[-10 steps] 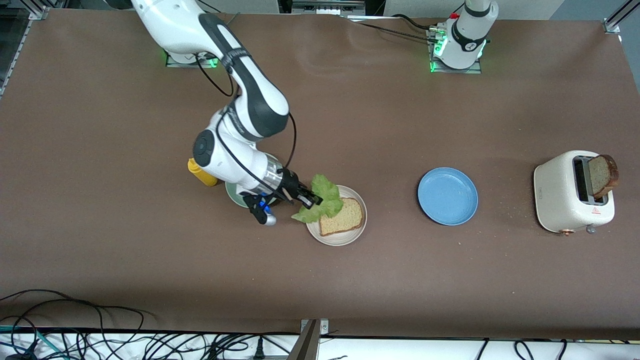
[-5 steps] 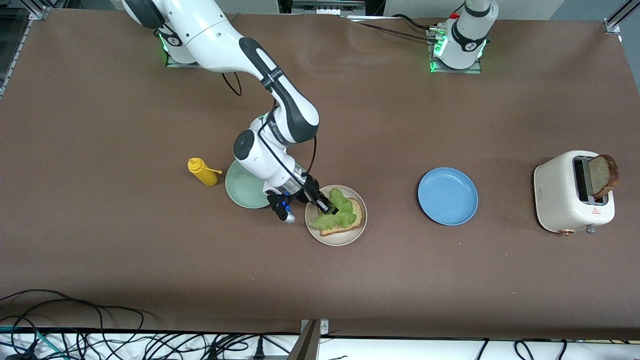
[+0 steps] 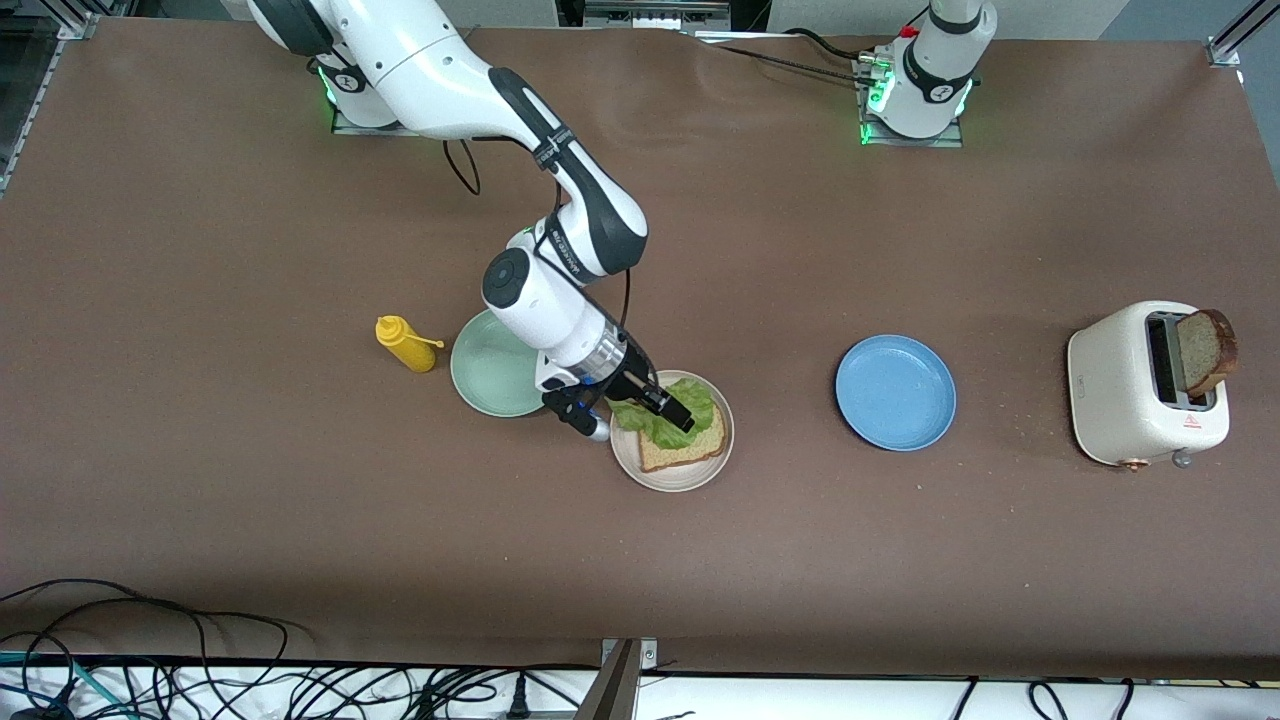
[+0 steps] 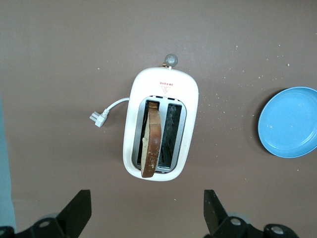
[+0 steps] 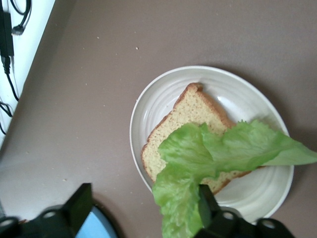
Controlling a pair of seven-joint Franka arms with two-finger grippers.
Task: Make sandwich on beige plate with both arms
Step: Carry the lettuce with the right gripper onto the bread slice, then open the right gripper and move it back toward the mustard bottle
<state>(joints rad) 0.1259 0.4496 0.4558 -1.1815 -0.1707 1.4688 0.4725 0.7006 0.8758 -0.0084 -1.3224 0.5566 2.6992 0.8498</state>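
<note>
The beige plate [image 3: 672,481] holds one tan bread slice [image 3: 692,451] with a green lettuce leaf [image 3: 703,404] lying across it. In the right wrist view the leaf [image 5: 218,153] covers part of the slice [image 5: 190,111] and hangs over the plate's rim [image 5: 136,119]. My right gripper [image 3: 678,416] is low over the plate, open, with one finger [image 5: 207,204] touching the leaf's end. A second bread slice [image 3: 1207,350] stands in the toaster [image 3: 1125,395]. My left gripper [image 4: 147,218] is open and empty, high over the toaster [image 4: 166,88] and its slice [image 4: 151,144]. It is out of the front view.
A mint-green plate [image 3: 488,380] lies beside the beige plate toward the right arm's end, with a yellow bottle [image 3: 405,343] past it. A blue plate [image 3: 895,392] lies between the beige plate and the toaster, also in the left wrist view [image 4: 290,129]. Crumbs dot the table near the toaster.
My right gripper carried the lettuce from beside the plate onto the bread slice, moved over the plate and let the leaf go. The left arm has not moved.
</note>
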